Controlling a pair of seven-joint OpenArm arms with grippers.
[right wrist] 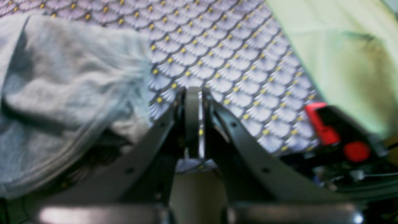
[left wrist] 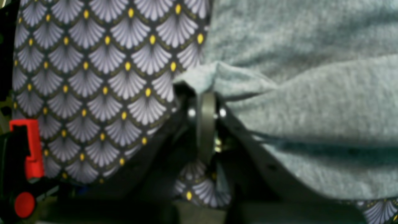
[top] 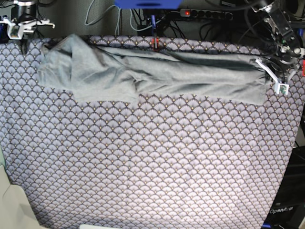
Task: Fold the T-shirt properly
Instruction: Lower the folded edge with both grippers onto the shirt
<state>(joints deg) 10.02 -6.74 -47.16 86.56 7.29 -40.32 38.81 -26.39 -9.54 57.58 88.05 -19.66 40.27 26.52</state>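
The light grey T-shirt (top: 157,74) lies bunched in a long, creased band across the far part of the purple fan-patterned tablecloth (top: 152,162). At the band's right end in the base view, my left gripper (top: 263,71) is shut on a fold of the T-shirt's edge (left wrist: 202,79), with its fingers (left wrist: 205,105) pressed together on the cloth. My right gripper (right wrist: 192,93) is shut with nothing between its fingers. It hovers over bare tablecloth (right wrist: 224,56) with the T-shirt's crumpled end (right wrist: 68,93) just to its left. In the base view the right arm (top: 21,26) sits at the far left corner.
A power strip (top: 205,14) and cables run behind the table's far edge. The tablecloth hangs over the table's right edge (top: 290,157). A pale object (top: 14,205) stands at the near left corner. A red-and-black clamp (right wrist: 339,133) shows to the right of the right gripper.
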